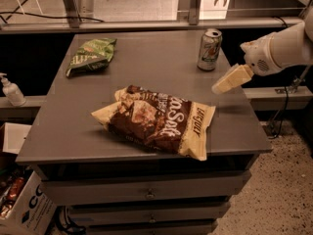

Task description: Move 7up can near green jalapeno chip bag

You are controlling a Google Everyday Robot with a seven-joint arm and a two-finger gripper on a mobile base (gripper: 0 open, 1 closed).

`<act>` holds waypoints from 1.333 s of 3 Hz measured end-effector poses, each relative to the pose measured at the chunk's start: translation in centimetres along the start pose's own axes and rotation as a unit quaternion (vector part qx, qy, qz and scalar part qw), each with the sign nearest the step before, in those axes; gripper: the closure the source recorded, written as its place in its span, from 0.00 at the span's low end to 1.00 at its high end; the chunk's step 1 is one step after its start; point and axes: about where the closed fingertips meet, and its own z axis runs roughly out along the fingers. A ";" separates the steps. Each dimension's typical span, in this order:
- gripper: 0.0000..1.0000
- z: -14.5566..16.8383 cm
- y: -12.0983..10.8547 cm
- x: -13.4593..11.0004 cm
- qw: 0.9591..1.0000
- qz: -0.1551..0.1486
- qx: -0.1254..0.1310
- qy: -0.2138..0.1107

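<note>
The 7up can (209,49) stands upright near the far right edge of the grey table (146,67); it is silver and green with a silver top. The green jalapeno chip bag (92,56) lies wrinkled at the far left of the table, well apart from the can. My gripper (221,85), cream-coloured on a white arm, reaches in from the right. It hovers over the table's right edge, just below and to the right of the can, and is not touching it.
A large brown-and-cream chip bag (157,122) lies across the front middle of the table. A pump bottle (10,90) stands on a low ledge at the left. A cardboard box (27,209) sits on the floor at the bottom left. Drawers are below the tabletop.
</note>
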 end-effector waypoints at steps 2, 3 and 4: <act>0.00 4.4 -2.8 -2.3 0.993 0.067 -0.011 -0.093; 0.00 6.5 -4.8 -3.0 0.984 0.105 -0.011 -0.143; 0.00 8.5 -6.6 -3.3 0.975 0.124 -0.004 -0.182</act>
